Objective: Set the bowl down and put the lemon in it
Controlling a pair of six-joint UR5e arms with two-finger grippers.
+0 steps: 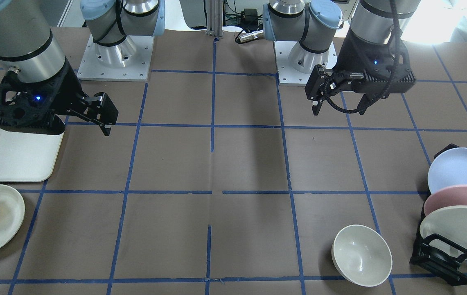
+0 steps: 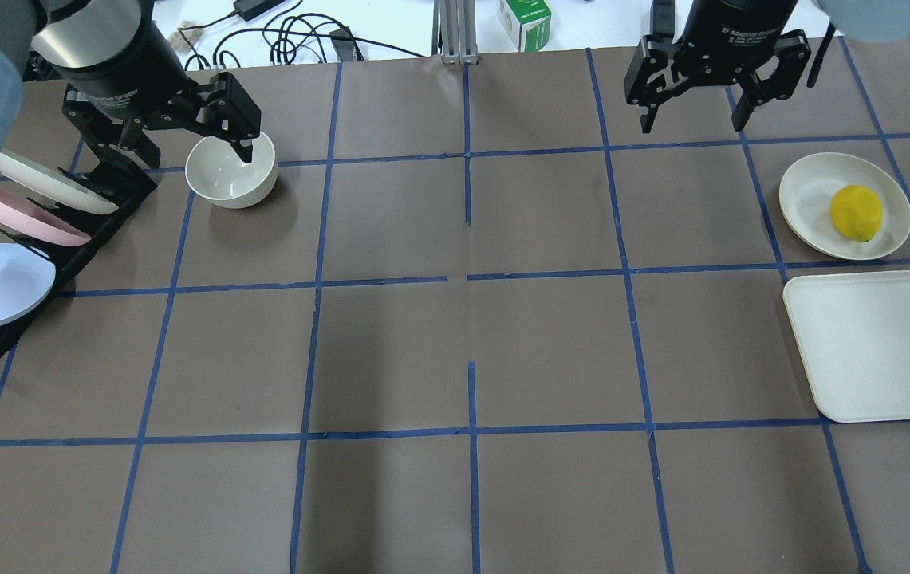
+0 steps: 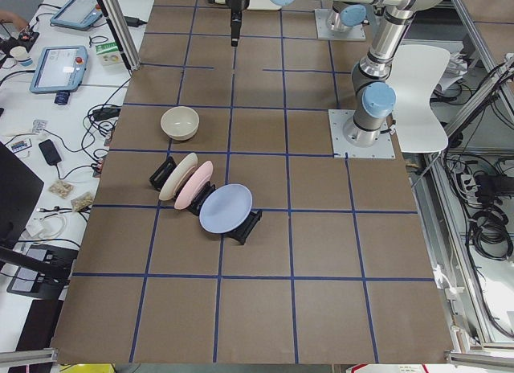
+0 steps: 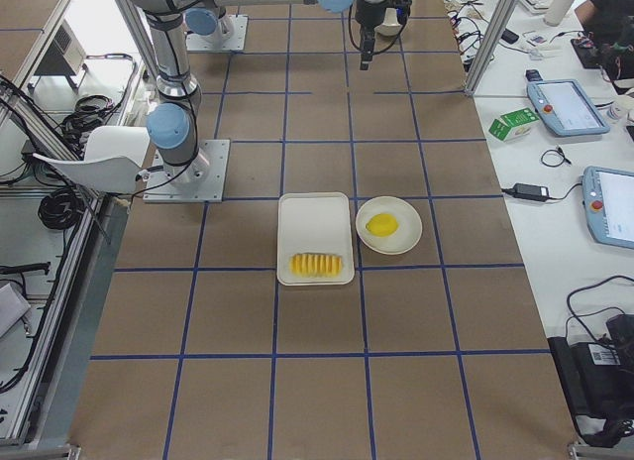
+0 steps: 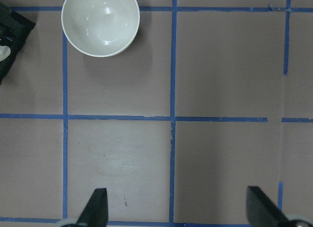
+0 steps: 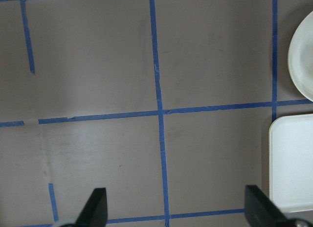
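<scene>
Bowl (image 2: 225, 180) stands mouth up on the bench (image 2: 470, 359), upper left of the overhead view, near the open, empty left claw (image 5: 176, 208), suiting a rim grasp; lemon (image 2: 856, 212) lies on the plate (image 2: 805, 199), upper right, near the open right claw (image 2: 692, 124).

Bare worktop (image 2: 470, 359) stretches wide between the bowl (image 2: 225, 179) and the lemon (image 2: 856, 212). The plate rack (image 1: 438, 256) crowds only the bowl's outer side. The tray (image 2: 861, 351) lies near the lemon's plate (image 2: 809, 191), not touching it.
</scene>
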